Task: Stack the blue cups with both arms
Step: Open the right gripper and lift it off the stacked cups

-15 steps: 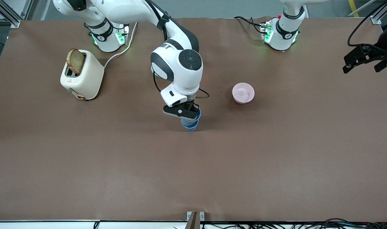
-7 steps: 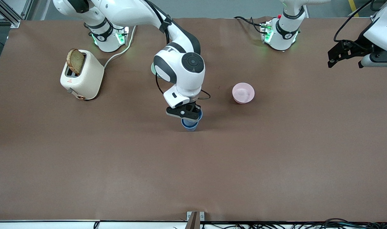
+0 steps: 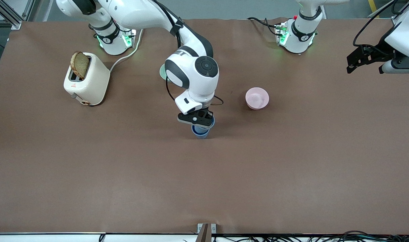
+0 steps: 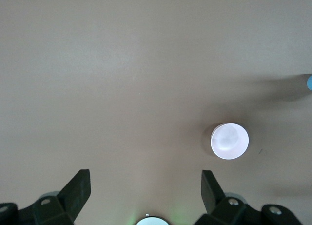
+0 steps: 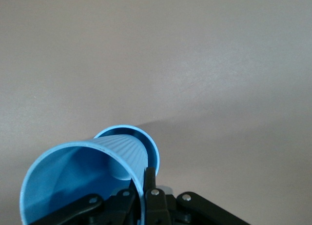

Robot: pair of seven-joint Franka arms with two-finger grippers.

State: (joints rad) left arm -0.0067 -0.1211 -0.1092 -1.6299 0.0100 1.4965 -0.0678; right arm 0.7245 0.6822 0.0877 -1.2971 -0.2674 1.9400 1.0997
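My right gripper (image 3: 198, 120) is shut on the rim of one blue cup (image 3: 204, 123), tilted, its base inside the second blue cup (image 3: 200, 134), which stands on the table's middle. In the right wrist view my right gripper (image 5: 144, 175) pinches the wall of the held cup (image 5: 73, 181), whose narrow end sits inside the rim of the lower cup (image 5: 153, 154). My left gripper (image 3: 364, 67) is open and empty, up in the air over the left arm's end of the table. It also shows in the left wrist view (image 4: 146, 186).
A pink bowl (image 3: 257, 98) sits beside the cups toward the left arm's end, also in the left wrist view (image 4: 229, 141). A pale green bowl (image 3: 162, 72) is mostly hidden by the right arm. A cream toaster (image 3: 88, 80) holds a bread slice (image 3: 80, 64).
My right wrist has shifted slightly over the cups, and the held cup has sunk a little into the lower one. My left gripper has come down slightly and swung toward the table's middle.
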